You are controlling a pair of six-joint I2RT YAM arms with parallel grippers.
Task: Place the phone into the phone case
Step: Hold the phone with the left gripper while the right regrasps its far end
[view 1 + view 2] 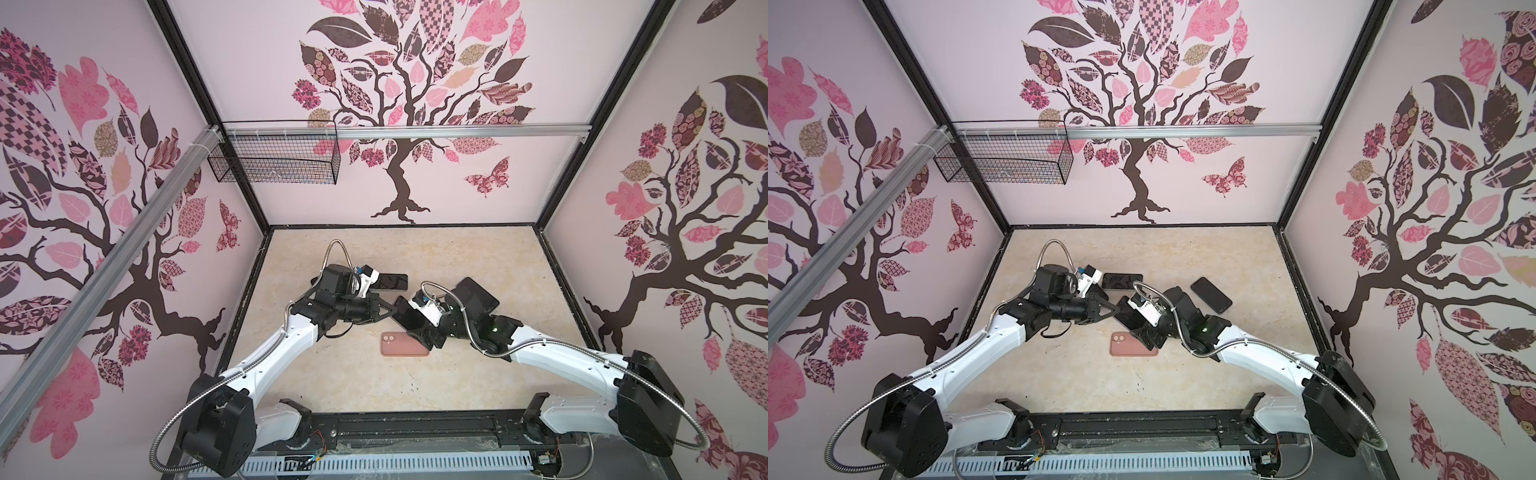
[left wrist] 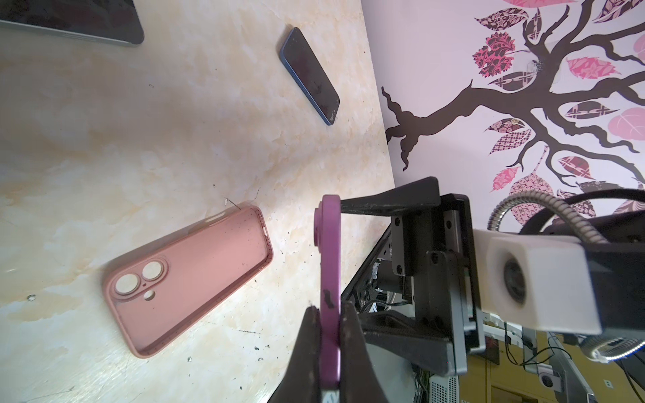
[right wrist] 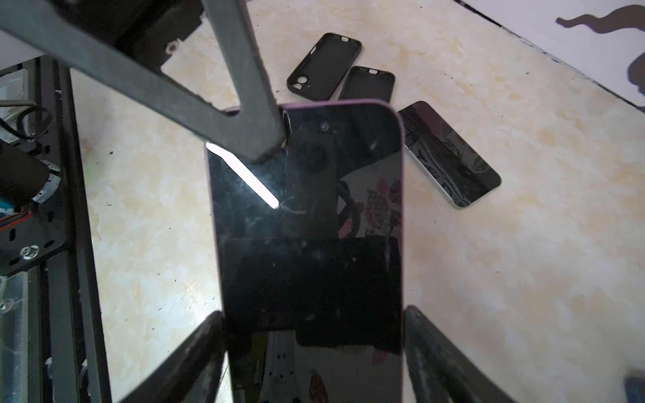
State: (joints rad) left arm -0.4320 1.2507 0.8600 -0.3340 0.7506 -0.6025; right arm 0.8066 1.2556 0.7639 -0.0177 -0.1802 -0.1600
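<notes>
The phone point(image 3: 307, 244) has a purple rim and a dark screen, and it is held above the table between both arms point(image 1: 405, 318) point(image 1: 1127, 316). My left gripper point(image 2: 330, 310) is shut on the phone's thin edge point(image 2: 330, 265), one finger on each face. The fingers of my right gripper point(image 3: 314, 314) stand on either side of the phone's width; no gap shows at either finger, so it is closed on the phone. The pink phone case point(image 1: 405, 344) point(image 1: 1133, 344) point(image 2: 188, 279) lies hollow side up on the table, just in front of and below the phone.
A dark phone point(image 1: 392, 281) lies behind the left arm and another point(image 1: 1211, 295) lies to the right. Two black cases point(image 3: 324, 66) point(image 3: 366, 83) and a silver-edged phone point(image 3: 450, 153) lie beyond the held phone. A wire basket point(image 1: 274, 160) hangs on the back rail.
</notes>
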